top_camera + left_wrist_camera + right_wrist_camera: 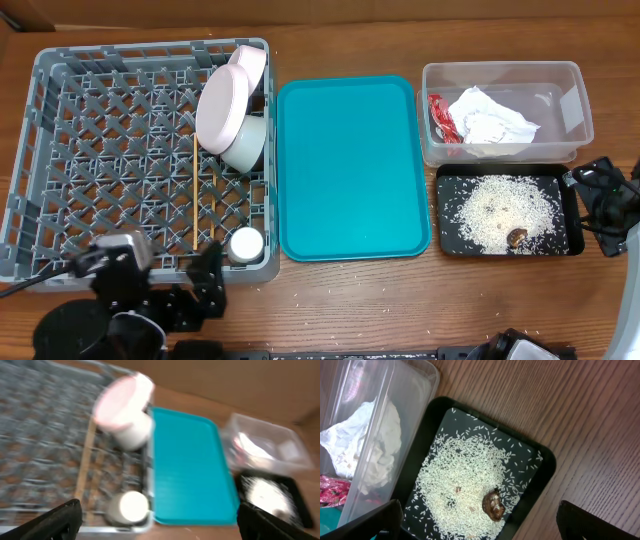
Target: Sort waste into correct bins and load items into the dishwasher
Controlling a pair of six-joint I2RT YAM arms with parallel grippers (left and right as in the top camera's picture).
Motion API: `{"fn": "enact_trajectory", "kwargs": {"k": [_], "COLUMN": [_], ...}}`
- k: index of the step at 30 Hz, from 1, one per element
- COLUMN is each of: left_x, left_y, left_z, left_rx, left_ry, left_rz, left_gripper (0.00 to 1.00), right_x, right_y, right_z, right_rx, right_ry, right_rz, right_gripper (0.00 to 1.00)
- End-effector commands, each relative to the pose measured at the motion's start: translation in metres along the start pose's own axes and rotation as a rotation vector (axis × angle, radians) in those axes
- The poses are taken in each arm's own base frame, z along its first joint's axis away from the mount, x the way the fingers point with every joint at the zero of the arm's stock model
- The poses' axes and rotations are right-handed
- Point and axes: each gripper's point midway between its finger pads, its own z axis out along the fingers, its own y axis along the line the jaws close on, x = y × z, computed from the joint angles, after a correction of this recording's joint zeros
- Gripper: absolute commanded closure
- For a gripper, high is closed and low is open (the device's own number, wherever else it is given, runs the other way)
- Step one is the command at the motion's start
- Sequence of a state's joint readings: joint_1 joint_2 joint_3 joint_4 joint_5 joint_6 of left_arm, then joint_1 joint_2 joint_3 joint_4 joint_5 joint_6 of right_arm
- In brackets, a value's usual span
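Note:
The grey dish rack [90, 150] holds a pale plate [222, 105], two bowls [245, 145], chopsticks [193, 200] and a white cup [246, 243] at its near right corner. The clear tub [500, 68] holds the red wrapper [442, 118] and white napkin [490, 118]. The black tray [505, 172] holds rice [500, 210] and a brown lump [517, 237]. My left gripper [205, 282] is open and empty, just in front of the rack near the cup [129, 506]. My right gripper [600, 185] is open and empty beside the black tray [540, 455].
A teal serving tray [350, 170] lies between the rack and the bins. A few stray rice grains lie on the wooden table in front of it. The left wrist view is blurred.

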State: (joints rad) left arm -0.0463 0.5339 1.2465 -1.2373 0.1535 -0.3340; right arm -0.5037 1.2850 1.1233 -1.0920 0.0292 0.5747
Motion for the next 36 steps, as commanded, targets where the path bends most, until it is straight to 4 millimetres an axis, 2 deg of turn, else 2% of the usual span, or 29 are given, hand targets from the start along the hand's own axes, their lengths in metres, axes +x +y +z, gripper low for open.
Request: {"fn": "enact_trajectory", "kwargs": {"k": [1, 5, 10, 16, 18, 21, 25, 30, 36], "left_x": [0.021, 0.042, 0.026, 0.032, 0.024, 0.009, -0.003, 0.005, 0.017], "left_y": [-0.025, -0.015, -0.004, 0.0, -0.002, -0.002, 0.008, 0.019, 0.027], "left_z": [0.004, 0.005, 0.012, 0.023, 0.029, 0.041, 0.057, 0.063, 0.083], "left_rx": [0.165, 0.117, 0.053, 0.053, 0.067, 0.076, 0.054, 0.048, 0.038], "left_ry": [0.093, 0.178, 0.101, 0.114, 0.075, -0.042, -0.25, -0.467, -0.591], "left_rz": [-0.023, -0.044, -0.002, 0.127, 0.224, 0.347, 0.384, 0.432, 0.548], "left_gripper": [0.0, 0.0, 0.0, 0.0, 0.0, 0.0, 0.0, 0.0, 0.0], "right_x": [-0.004, -0.004, -0.004, -0.004, -0.004, -0.004, -0.004, -0.004, -0.004], "right_y": [0.002, 0.002, 0.002, 0.002, 0.002, 0.002, 0.002, 0.002, 0.002], "right_z": [-0.003, -0.003, -0.003, -0.003, -0.003, -0.003, -0.003, -0.003, -0.003], "right_rx": [-0.011, -0.011, -0.011, -0.01, -0.011, -0.011, -0.011, -0.011, -0.011], "right_ry": [-0.015, -0.015, -0.015, -0.015, -0.015, -0.015, -0.015, -0.015, -0.015], "right_rz": [-0.003, -0.003, -0.003, -0.003, -0.003, -0.003, -0.003, -0.003, -0.003], "right_gripper": [0.0, 0.0, 0.0, 0.0, 0.0, 0.0, 0.0, 0.0, 0.0]}}
